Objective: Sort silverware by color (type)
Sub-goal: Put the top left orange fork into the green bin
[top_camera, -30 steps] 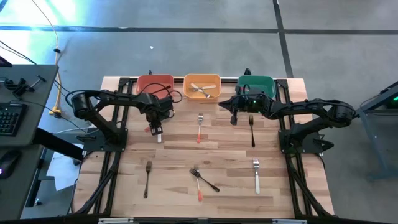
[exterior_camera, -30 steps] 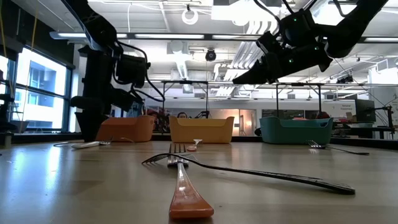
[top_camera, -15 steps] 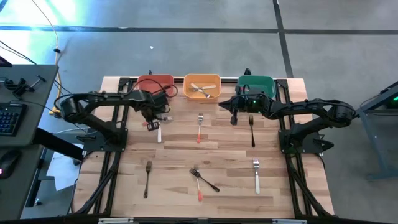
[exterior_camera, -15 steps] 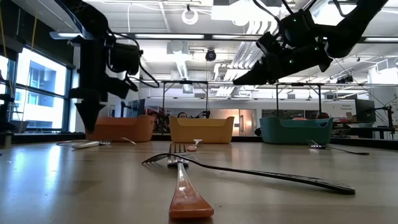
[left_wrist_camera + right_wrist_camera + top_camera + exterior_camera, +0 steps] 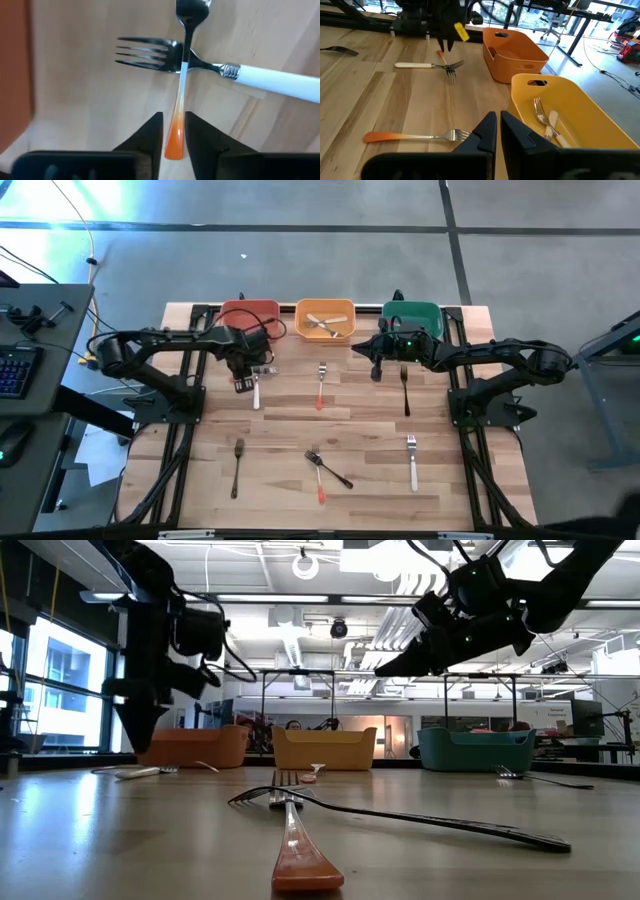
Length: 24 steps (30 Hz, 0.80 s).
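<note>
A red-handled fork (image 5: 179, 95) lies crossed with a white-handled fork (image 5: 240, 75) on the table (image 5: 280, 430), just in front of the red bin (image 5: 245, 312) near the far left corner. The left end effector (image 5: 246, 379) hovers directly over the red handle, its fingers (image 5: 148, 135) a narrow gap apart, either side of the handle's orange tip — whether they touch it cannot be told.

Further out, another red-handled fork (image 5: 321, 387) lies in front of the orange bin (image 5: 324, 320), which holds two light forks (image 5: 322, 323). A dark fork (image 5: 405, 390) lies in front of the green bin (image 5: 412, 315), with the right end effector (image 5: 377, 366) hanging above the table just beside it — fingers nearly pressed together, holding nothing.

Toward the near edge lie a dark fork at the left (image 5: 238, 467), a white-handled fork at the right (image 5: 412, 461), and in the middle a red-handled fork (image 5: 319, 479) crossed with a dark one (image 5: 334, 470).
</note>
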### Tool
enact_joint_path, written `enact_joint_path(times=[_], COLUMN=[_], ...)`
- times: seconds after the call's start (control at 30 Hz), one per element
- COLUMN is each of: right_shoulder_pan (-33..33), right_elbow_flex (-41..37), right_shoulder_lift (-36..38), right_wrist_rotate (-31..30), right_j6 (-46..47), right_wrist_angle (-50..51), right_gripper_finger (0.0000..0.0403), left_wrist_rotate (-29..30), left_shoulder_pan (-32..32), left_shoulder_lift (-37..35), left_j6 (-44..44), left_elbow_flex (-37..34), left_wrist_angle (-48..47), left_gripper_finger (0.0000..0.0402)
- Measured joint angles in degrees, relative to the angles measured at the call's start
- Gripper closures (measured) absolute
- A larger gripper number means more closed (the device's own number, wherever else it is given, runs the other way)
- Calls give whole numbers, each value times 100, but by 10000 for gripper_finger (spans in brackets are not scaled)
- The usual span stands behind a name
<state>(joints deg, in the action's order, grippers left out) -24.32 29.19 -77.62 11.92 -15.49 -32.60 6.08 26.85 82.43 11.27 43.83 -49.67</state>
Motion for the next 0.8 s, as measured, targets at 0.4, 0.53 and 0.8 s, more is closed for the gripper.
enact_joint_path(times=[0.4,0.53,0.8], right_shoulder_pan=[-4,-7,-14], right_elbow_flex=[0,0,0], right_shoulder_lift=[0,0,0], right_wrist_rotate=[2,0,-965], right_j6=[0,0,315], right_wrist_angle=[3,22,65], right_gripper_finger=[396,396,396], left_wrist_rotate=[-109,-66,8], left_shoulder_pan=[13,7,4], left_shoulder_lift=[911,935,818], left_j6=[293,339,398], left_elbow_flex=[35,29,20], left_wrist_angle=[480,446,419], left_gripper_finger=[308,347,391])
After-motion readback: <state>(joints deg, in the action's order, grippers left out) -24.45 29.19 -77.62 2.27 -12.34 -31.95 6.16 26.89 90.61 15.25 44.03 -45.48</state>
